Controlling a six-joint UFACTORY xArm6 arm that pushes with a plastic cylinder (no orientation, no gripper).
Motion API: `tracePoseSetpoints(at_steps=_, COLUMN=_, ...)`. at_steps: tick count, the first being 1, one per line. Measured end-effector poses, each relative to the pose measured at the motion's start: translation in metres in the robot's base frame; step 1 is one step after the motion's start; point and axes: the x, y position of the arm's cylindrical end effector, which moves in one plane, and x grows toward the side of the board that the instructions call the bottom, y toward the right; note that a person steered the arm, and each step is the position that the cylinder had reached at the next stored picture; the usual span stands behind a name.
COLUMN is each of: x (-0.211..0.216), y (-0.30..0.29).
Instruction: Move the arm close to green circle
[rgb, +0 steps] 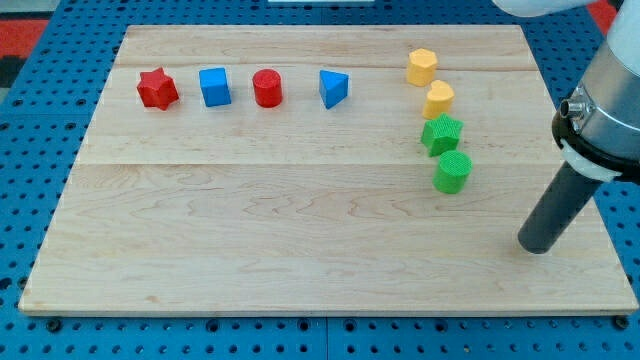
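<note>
The green circle (452, 172) stands on the wooden board (300, 230) at the view's right, just below the green star (441, 134). My tip (537, 246) rests on the board to the lower right of the green circle, about a block's width and a half away, touching no block. The dark rod rises from it toward the view's upper right.
Above the green star are a yellow heart (438, 99) and a yellow hexagon (422, 67). Along the view's top run a red star (158, 89), a blue cube (214, 87), a red cylinder (267, 88) and a blue triangle (334, 88). The board's right edge is near my tip.
</note>
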Motion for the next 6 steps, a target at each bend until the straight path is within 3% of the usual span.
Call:
tracePoseSetpoints(at_steps=3, x=-0.031, y=0.015)
tracePoseSetpoints(at_steps=4, x=-0.044, y=-0.011)
tracePoseSetpoints(at_steps=5, x=-0.073, y=0.020)
tracePoseSetpoints(at_steps=6, x=-0.078, y=-0.008)
